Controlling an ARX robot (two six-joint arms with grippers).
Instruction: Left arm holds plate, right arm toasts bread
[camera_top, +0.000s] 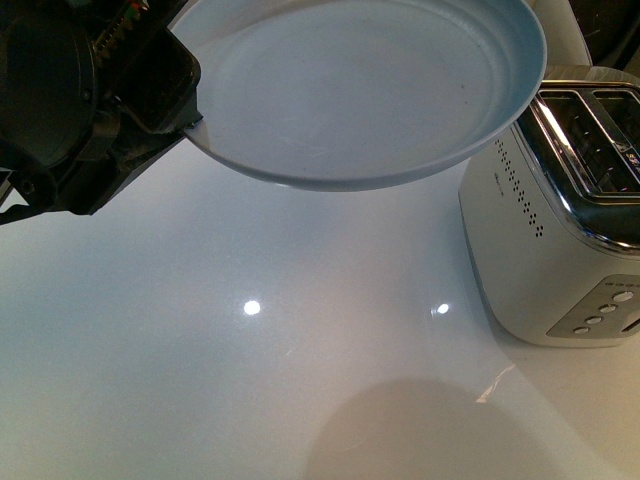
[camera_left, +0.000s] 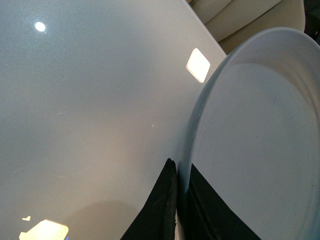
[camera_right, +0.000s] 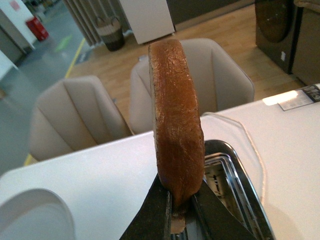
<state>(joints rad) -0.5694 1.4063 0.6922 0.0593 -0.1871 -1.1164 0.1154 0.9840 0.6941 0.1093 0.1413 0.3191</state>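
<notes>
Pinching the bread by its bottom edge, the right end effector holds it upright over the toaster. It looks lined up with a slot, maybe. Best to keep it straight and go down slowly. The left end effector grips the rim of the plate, up above the counter.

Beige chairs, wooden floor

Overhead lamps put hard glare spots on the glossy table; a soft round shadow lies nearby. The left gripper looks dark and blurred.
</notes>
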